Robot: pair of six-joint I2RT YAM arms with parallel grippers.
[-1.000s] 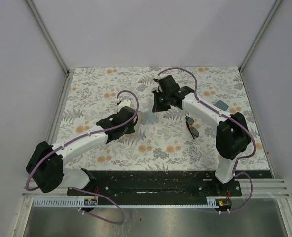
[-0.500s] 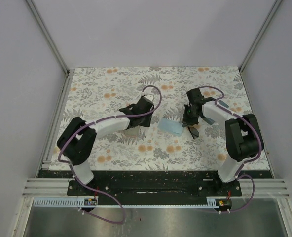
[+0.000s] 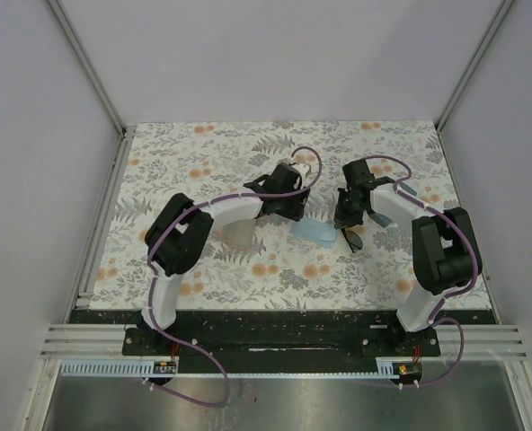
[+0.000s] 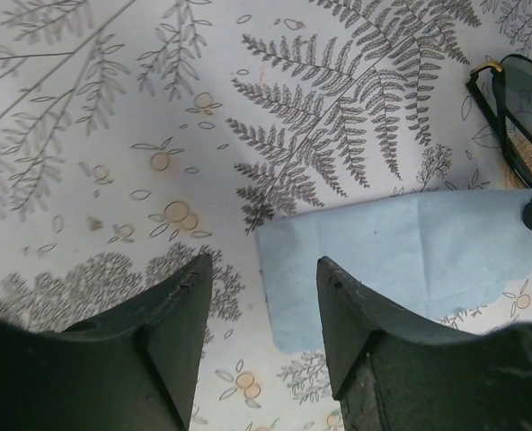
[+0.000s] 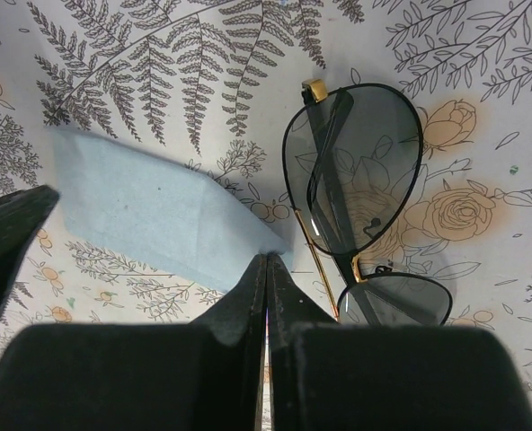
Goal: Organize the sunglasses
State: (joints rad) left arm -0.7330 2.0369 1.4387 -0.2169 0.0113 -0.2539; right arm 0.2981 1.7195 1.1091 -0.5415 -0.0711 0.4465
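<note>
The dark sunglasses (image 5: 356, 189) lie folded on the table (image 5: 482, 54), just right of my right pincer (image 5: 266, 260). Its jaws are pressed together on a corner of the blue cloth (image 5: 158, 215). The glasses' long axis runs roughly near to far. My right arm is nearer. My left pincer (image 4: 261, 269), half-spread and empty, hovers at the cloth's other end. Only the right wrist view shows both lenses.
</note>
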